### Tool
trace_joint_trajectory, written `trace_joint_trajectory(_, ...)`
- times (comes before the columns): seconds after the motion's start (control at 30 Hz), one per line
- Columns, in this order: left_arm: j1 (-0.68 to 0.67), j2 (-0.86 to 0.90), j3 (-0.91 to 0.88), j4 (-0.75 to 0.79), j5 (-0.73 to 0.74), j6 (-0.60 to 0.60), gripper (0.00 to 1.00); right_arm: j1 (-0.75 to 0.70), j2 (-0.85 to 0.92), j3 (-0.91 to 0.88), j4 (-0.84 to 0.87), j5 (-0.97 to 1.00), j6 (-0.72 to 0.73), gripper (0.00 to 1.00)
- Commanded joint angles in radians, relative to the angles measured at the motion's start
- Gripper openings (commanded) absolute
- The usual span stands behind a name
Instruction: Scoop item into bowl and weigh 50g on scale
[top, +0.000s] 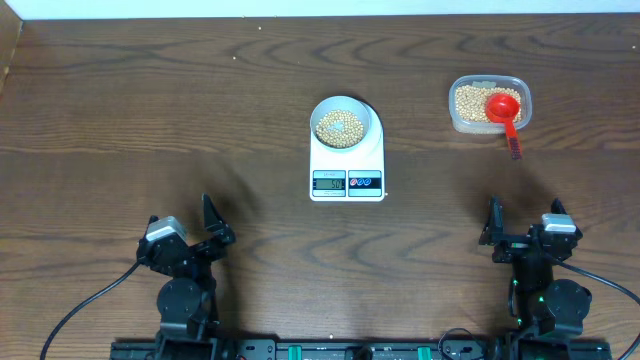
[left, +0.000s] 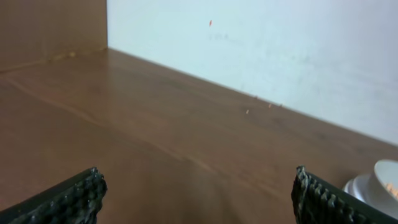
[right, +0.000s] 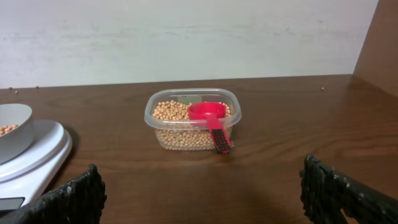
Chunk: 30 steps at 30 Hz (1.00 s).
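Bare worktop (top: 200, 120) lies open ahead of the left end effector (left: 196, 196) and the right end effector (right: 199, 190), broken only by the scale (top: 347, 168) carrying the bowl (top: 342, 124) at the centre and, well apart to its right, the clear tub (top: 488, 104) with a red scoop (top: 505, 108) whose handle juts over the near rim.

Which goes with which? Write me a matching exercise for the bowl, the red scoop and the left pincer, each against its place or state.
Things:
1 bowl
2 red scoop
3 left pincer

Places or states:
A open, holding nothing
B on the scale
C in the clear tub

Pairs: 1-B; 2-C; 3-A
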Motion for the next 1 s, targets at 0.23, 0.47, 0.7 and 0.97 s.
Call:
trace_joint_trajectory(0.23, 0.005, -0.009, -0.034, 0.05, -0.003, -0.015, 0.98, -0.002, -0.005, -0.002, -0.004, 0.009, -0.011, 0.99)
trace_joint_trajectory(0.47, 0.005, -0.009, -0.034, 0.094, -0.003, -0.075, 0.98, -0.002, -0.005, -0.002, -0.004, 0.009, -0.011, 0.99)
trace_joint_trajectory(0.7, 0.005, -0.009, -0.034, 0.183, -0.003, -0.084, 0.98, -0.002, -0.005, -0.002, -0.004, 0.009, -0.011, 0.99)
trace_joint_trajectory(0.97, 0.005, -0.009, -0.034, 0.206, 0.224, 0.159, 0.98, -0.002, -0.005, -0.002, -0.005, 0.009, -0.011, 0.99)
